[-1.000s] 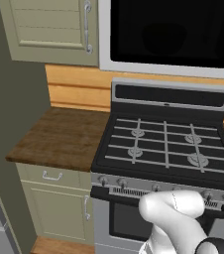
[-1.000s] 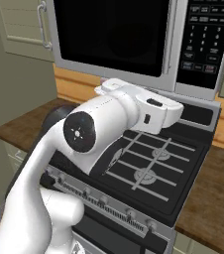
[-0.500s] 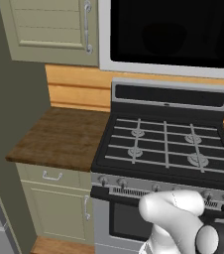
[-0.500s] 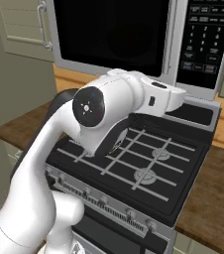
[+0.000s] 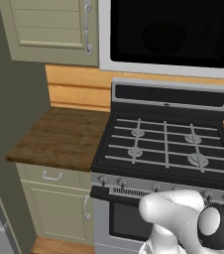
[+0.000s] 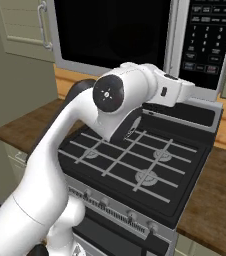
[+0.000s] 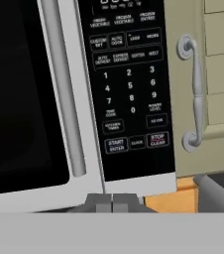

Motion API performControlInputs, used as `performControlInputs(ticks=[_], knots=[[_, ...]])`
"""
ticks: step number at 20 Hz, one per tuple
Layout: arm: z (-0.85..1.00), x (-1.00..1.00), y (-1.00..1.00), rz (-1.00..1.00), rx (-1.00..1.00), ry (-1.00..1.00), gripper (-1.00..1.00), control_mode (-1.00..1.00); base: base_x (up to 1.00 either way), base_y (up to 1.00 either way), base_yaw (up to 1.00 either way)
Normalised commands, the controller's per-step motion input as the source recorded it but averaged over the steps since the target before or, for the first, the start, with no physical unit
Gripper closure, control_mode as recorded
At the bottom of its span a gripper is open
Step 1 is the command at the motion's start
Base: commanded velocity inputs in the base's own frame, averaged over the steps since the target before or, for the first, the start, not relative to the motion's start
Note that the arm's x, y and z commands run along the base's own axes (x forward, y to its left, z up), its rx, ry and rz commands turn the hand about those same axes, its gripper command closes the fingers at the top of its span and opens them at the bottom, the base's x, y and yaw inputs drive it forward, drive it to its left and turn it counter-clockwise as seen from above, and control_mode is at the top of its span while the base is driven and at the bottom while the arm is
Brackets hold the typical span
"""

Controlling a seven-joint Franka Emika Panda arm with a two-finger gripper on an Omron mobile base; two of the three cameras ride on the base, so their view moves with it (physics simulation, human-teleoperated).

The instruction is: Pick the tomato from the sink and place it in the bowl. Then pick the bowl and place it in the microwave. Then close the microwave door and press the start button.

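Below the button panel [image 7: 129, 84], the hand [image 7: 112, 202] is seen with fingertips pressed together, clenched on nothing. The microwave door [image 7: 27, 94] is shut. The start button [image 7: 116, 145] should be met squarely, with the neighbouring keys avoided.

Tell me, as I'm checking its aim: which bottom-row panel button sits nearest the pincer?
The START/ENTER button, leftmost of the bottom row, almost straight above the pincer.

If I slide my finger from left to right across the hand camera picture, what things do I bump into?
The microwave door's black window → its long bar handle → the dark button panel → the green cabinet door's curvy handle.
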Motion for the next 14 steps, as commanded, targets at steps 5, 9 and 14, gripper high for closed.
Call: performControlInputs(ticks=[5,9,14], knots=[[0.0,0.36,-0.22,0.0,0.03,0.0,1.0,-1.0,0.0,0.0,0.0],[0.0,0.33,-0.18,0.0,0.01,-0.01,1.0,-1.0,0.0,0.0,0.0],[0.01,0.28,-0.23,0.0,0.03,-0.02,1.0,-1.0,0.0,0.0,0.0]])
